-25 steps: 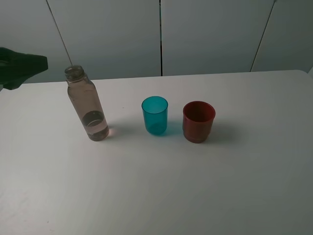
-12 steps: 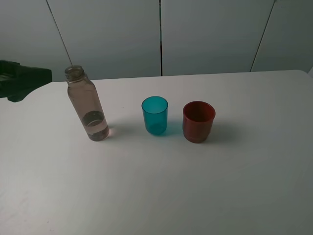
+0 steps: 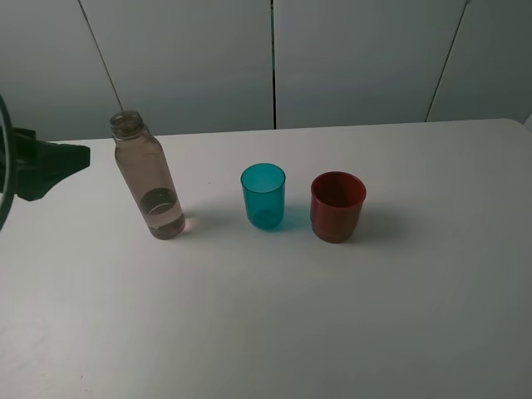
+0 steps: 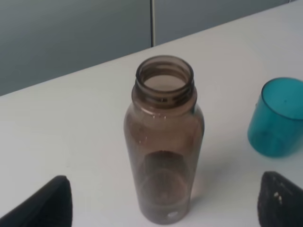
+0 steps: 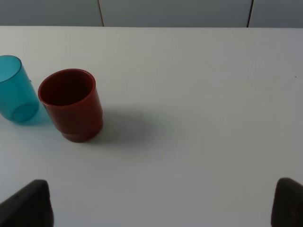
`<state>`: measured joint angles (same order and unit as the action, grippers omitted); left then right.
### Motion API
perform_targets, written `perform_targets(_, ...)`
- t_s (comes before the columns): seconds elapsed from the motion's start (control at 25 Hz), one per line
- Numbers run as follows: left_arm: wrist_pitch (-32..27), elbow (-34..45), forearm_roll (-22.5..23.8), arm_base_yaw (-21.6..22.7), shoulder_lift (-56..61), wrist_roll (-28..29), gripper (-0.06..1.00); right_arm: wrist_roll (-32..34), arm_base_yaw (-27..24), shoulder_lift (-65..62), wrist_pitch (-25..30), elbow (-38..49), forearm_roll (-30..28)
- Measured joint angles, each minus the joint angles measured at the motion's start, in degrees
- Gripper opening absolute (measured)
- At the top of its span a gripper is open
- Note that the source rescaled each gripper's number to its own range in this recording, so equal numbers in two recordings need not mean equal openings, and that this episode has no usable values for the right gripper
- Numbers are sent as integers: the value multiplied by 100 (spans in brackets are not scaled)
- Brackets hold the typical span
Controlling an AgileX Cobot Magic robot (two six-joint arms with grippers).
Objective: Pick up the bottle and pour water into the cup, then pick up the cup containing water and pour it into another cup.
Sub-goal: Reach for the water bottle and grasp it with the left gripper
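Observation:
The bottle [image 3: 148,179] stands upright and capless at the table's left, with a little water at its bottom. The teal cup [image 3: 263,197] stands in the middle and the red-brown cup [image 3: 337,206] just right of it, both upright. My left gripper [image 3: 58,162] is at the left edge, apart from the bottle. In the left wrist view its fingers [image 4: 45,203] are spread wide, with the bottle [image 4: 163,142] centred ahead between them and the teal cup [image 4: 277,118] beyond. My right gripper [image 5: 158,203] is open and empty, away from the red-brown cup [image 5: 71,104] and the teal cup [image 5: 16,90].
The white table [image 3: 332,316] runs back to a grey panelled wall [image 3: 357,58]. The right gripper does not show in the exterior view.
My left gripper has come down and slightly to the right, closer to the bottle. The bottle and both cups have not moved.

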<state>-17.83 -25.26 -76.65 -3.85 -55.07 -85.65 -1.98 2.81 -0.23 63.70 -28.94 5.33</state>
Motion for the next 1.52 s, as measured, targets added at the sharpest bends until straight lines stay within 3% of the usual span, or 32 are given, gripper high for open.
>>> perform_targets(0.16,63,173,372,-219,0,0,98,0,0,0,0,0,0)
perform_targets(0.4,427,426,527,-686,0,0,98,0,0,0,0,0,0)
perform_targets(1.52,592,500,474,-713,0,0,98,0,0,0,0,0,0)
